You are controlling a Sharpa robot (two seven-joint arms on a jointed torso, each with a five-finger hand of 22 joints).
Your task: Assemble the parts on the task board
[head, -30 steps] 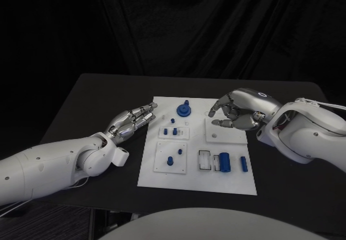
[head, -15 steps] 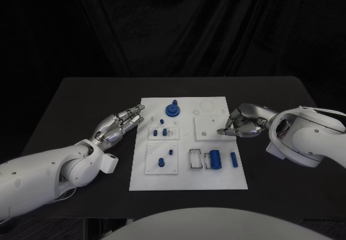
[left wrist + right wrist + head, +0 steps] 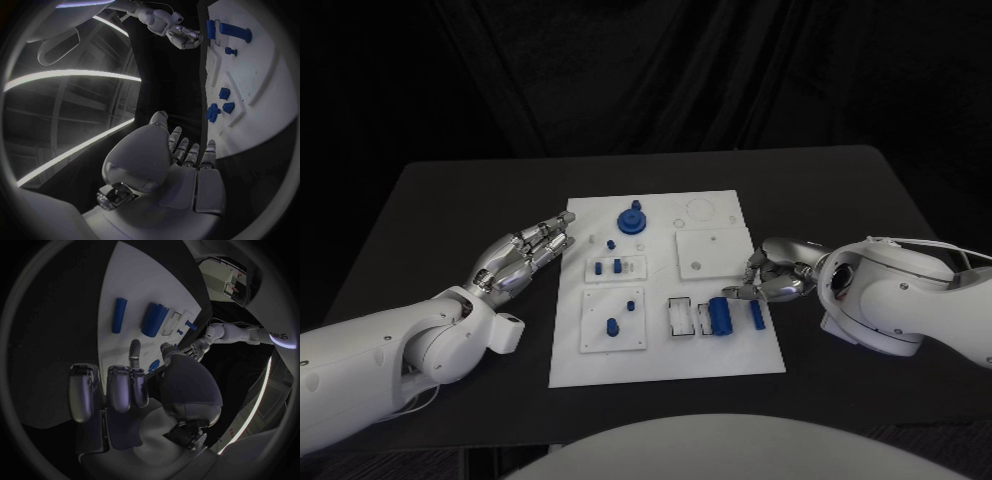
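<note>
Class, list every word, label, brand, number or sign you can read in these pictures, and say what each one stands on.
None can be read for certain.
White arm: dark lettering in the right wrist view, too small and bent to read.
Task board and its blue parts: no lettering visible.
Left hand and right hand: no markings visible.

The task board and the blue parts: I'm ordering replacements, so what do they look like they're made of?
The task board looks like matte white plastic: flat, even, with no glare and with shallow raised panels. The blue parts look like moulded or printed plastic: solid uniform colour, dull surface. Neither can be confirmed from the pictures.
</note>
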